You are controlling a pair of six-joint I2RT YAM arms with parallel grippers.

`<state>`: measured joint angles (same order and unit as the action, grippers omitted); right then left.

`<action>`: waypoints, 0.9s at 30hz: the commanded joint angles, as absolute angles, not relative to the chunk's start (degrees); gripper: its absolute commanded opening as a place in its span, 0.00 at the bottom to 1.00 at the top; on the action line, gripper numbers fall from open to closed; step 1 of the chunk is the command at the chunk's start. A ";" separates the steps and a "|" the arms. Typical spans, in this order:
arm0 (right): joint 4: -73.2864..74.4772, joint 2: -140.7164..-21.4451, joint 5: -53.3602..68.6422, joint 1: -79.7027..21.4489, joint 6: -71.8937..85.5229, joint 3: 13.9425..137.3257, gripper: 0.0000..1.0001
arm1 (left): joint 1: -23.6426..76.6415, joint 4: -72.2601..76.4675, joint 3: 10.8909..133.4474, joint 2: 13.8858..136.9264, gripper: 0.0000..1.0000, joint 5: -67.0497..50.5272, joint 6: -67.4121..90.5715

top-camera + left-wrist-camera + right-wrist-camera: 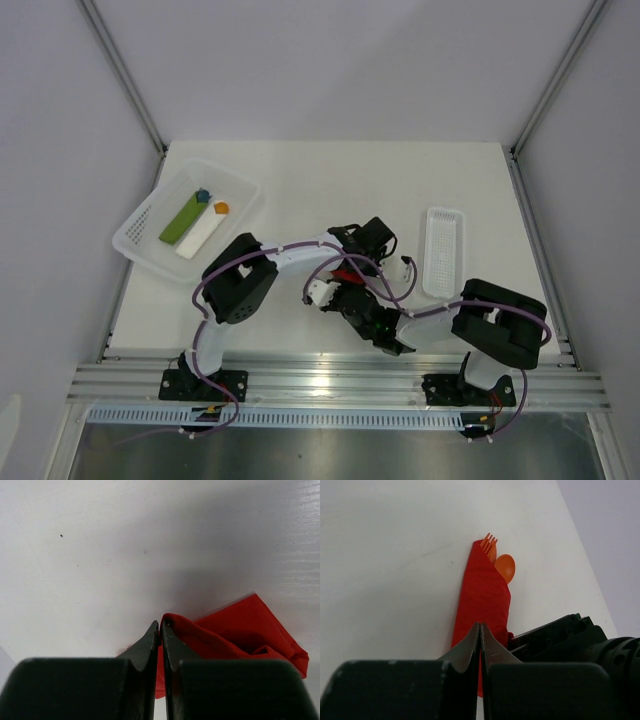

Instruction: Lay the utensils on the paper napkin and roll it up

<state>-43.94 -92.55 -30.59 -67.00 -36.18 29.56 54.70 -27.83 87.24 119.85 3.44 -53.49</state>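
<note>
The paper napkin point(484, 595) lies on the white table as a narrow red roll. The utensils stick out of its far end: orange fork tines point(489, 542) and a spoon bowl point(505, 567). My right gripper point(480, 626) is shut, its tips over the near end of the roll. My left gripper point(161, 622) is shut, pinching a raised fold of the napkin point(235, 630); its black body shows in the right wrist view point(560, 635). In the top view both grippers meet mid-table, the left point(352, 266) behind the right point(340, 292), with a bit of red napkin point(347, 276) between them.
A clear bin point(135, 240) at the back left holds a green bar point(183, 222), a white bar point(203, 232) and small blue and orange blocks. A narrow white perforated tray point(444, 250) lies to the right of the grippers.
</note>
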 commanded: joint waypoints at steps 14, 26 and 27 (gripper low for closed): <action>-32.53 -101.60 -37.26 -65.92 -34.90 36.99 0.00 | 54.93 -28.12 89.56 119.62 0.08 3.25 -53.96; -11.25 -103.01 -33.40 -62.32 -27.07 44.47 0.00 | 54.93 -28.30 89.47 119.44 0.08 3.34 -54.67; -10.90 -103.18 -32.70 -62.14 -26.98 44.56 0.00 | 54.93 -28.39 89.39 119.44 0.08 3.34 -54.75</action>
<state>-19.27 -100.86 -34.24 -63.66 -28.77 42.24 53.12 -27.86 87.24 120.44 4.25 -53.65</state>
